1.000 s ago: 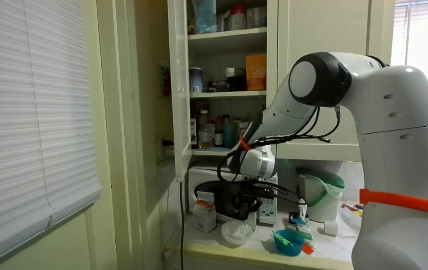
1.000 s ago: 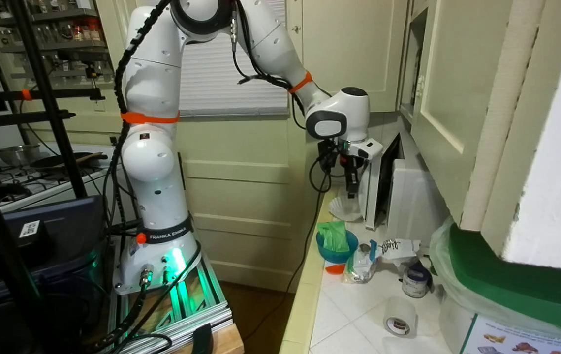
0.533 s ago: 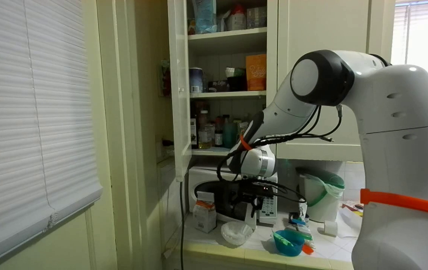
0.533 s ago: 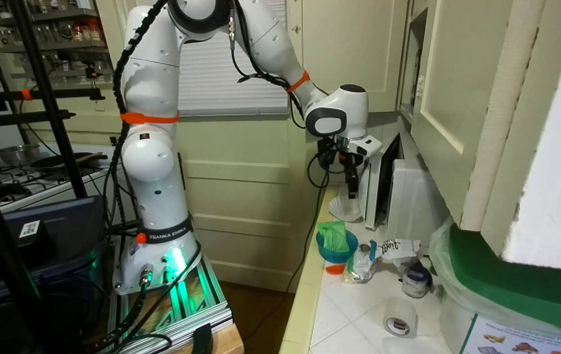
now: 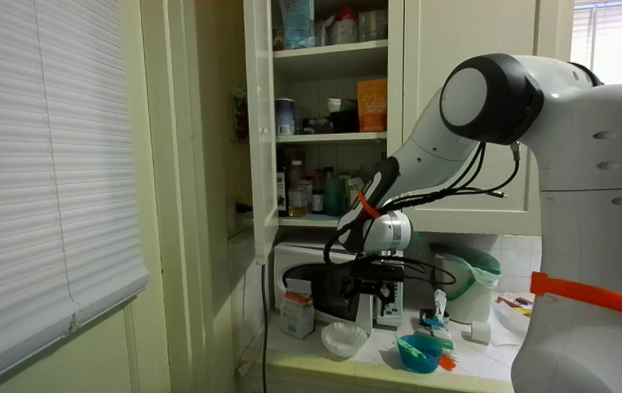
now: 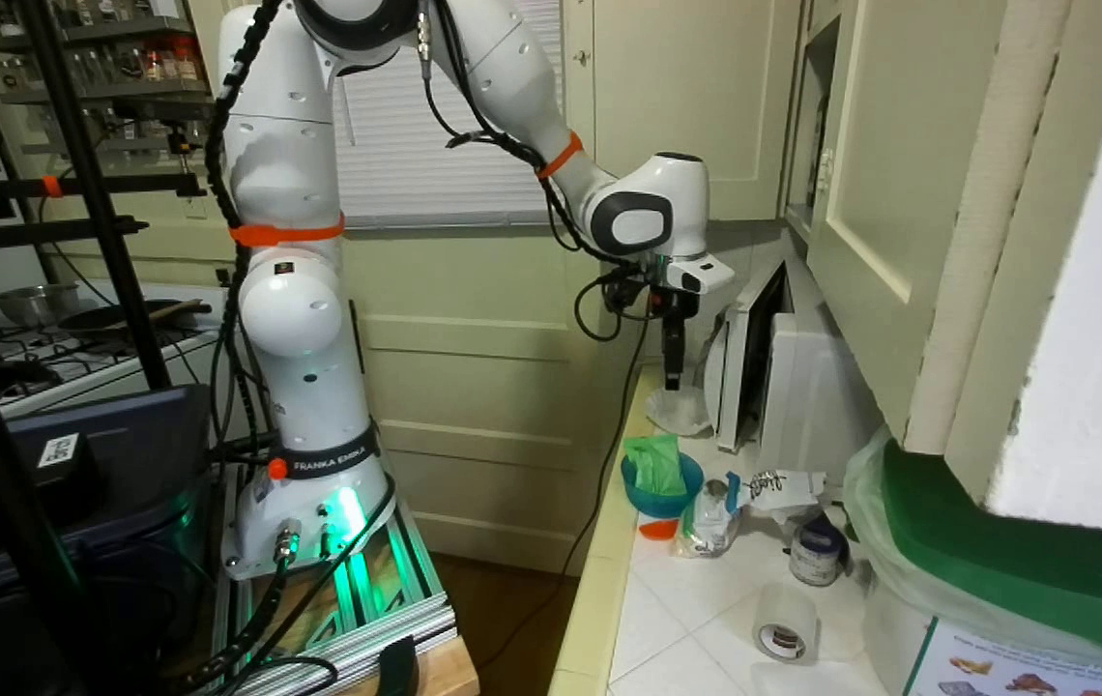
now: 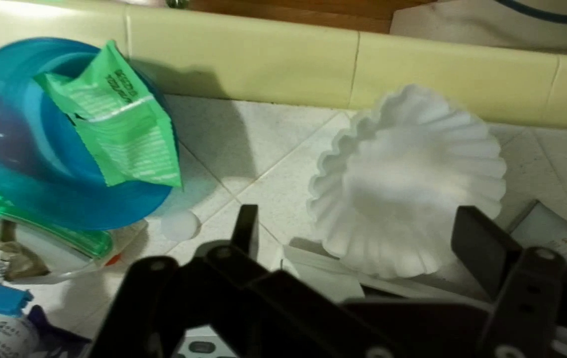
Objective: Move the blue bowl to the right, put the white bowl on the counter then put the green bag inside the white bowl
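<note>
pincer (image 7: 358,226): mine was released, jaws spread wide; I had it pointing down over the counter (image 6: 667,619), near the white bowl (image 7: 408,169).
pincer height: in an exterior view my pincer (image 5: 366,303) hung higher than the white bowl, gap between.
green bag (image 7: 124,129): lay inside the blue bowl (image 7: 79,204), tilted, top sticking up past the rim.
blue bowl: stood upright on the counter, near the yellow edge (image 7: 243,54), apart from the white bowl, counter between.
white bowl: sat on the counter, fluted sides, also near the yellow edge.
red piece (image 6: 659,530): lay just beside the blue bowl; I couldn't tell what it was.
packet (image 5: 297,319): white and orange, stood upright beside the white bowl.
microwave (image 6: 817,406): door hung ajar in both exterior views.
tape roll (image 6: 788,623) and jar (image 6: 815,553): sat on the counter, well apart from the white bowl.
bin (image 5: 458,305): white, green lid, stood on the counter in both exterior views.
cupboard (image 5: 395,71): door stood open in an exterior view, bottles (image 5: 300,194) inside, low down.
</note>
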Controlling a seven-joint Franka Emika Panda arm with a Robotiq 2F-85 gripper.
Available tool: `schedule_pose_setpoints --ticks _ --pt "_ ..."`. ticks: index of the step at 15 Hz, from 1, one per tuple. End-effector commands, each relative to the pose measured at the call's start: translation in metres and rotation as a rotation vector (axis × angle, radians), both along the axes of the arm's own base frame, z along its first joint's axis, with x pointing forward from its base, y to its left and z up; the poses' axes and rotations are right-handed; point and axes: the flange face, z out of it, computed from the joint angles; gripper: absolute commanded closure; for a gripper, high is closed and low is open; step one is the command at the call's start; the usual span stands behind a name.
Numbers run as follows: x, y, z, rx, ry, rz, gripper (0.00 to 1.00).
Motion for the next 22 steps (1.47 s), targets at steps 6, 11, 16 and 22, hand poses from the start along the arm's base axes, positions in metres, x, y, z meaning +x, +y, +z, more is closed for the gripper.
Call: schedule_pose_setpoints --ticks 6,11,16,22 --pt "-0.039 -0.022 0.008 -0.113 0.052 0.027 0.0" --pt "-0.039 -0.035 -0.009 -0.143 0.097 0.017 0.0" --pt "-0.038 -0.034 -0.014 -0.14 0.101 -0.014 0.0" --pt "-0.039 -0.03 -0.024 -0.153 0.121 -0.031 0.0"
